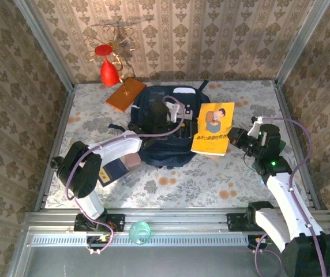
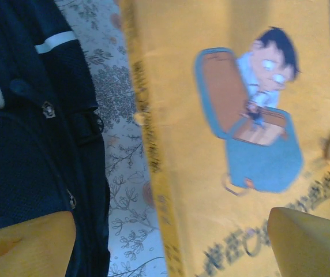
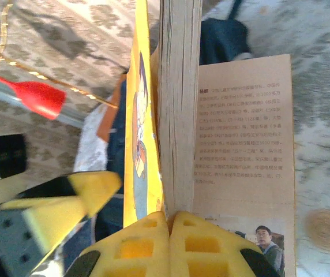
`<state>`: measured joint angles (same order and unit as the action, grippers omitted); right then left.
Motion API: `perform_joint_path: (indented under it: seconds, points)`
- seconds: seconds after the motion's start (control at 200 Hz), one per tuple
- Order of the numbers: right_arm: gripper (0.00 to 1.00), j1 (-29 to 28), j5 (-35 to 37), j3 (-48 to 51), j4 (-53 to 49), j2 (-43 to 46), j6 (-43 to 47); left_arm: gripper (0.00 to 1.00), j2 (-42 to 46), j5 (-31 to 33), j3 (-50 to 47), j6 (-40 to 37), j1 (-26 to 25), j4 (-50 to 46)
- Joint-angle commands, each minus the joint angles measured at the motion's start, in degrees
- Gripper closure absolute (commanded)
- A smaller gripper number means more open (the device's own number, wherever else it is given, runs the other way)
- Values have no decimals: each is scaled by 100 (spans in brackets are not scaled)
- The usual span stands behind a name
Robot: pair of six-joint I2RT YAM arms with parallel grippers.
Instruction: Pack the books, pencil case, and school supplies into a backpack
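Observation:
The navy backpack (image 1: 153, 144) lies mid-table, and its dark fabric with a pale stripe shows in the left wrist view (image 2: 32, 115). Just right of it, the yellow book (image 1: 214, 128) is held up off the table. My right gripper (image 1: 232, 140) is shut on the book's page block (image 3: 179, 115), pinched at the fingertips (image 3: 169, 222), with the covers splayed to either side. My left gripper (image 1: 179, 122) hovers over the backpack's right edge, open (image 2: 171, 248), the book's cartoon cover (image 2: 234, 115) below it. A navy book (image 1: 114, 171) and a pinkish pencil case (image 1: 132, 160) lie under the left arm.
An orange slab (image 1: 126, 94) leans at the back left beside a red ornament on a gold wire stand (image 1: 108, 63). A green glass cup sits on the front rail. Patterned walls close in three sides. Bare tablecloth shows at the front centre (image 1: 199, 184).

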<state>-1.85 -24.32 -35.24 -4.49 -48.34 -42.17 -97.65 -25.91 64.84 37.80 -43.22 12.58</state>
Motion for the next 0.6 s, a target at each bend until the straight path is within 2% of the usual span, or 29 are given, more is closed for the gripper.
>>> perform_joint_path:
  seconds: [0.0,0.135,0.215,0.3,0.42,0.595]
  points:
    - [100,-283,-288,-328,770,76,-371,11,145,-642,17,775,46,513]
    - [100,-571,-276,-325,1164,-94,-568,14,16,-987,-49,1293,79,1147]
    - [100,-696,-260,-317,1258,-231,-507,31,-43,-1319,8,1375,87,1368]
    - [100,-712,-181,-318,1113,-376,-233,45,-34,-1398,-47,1410,132,1551]
    - [100,-694,92,-339,684,-496,445,58,88,-1439,-164,1384,213,1621]
    - [100,-624,140,-333,622,-679,889,77,301,-1537,-293,1241,256,1599]
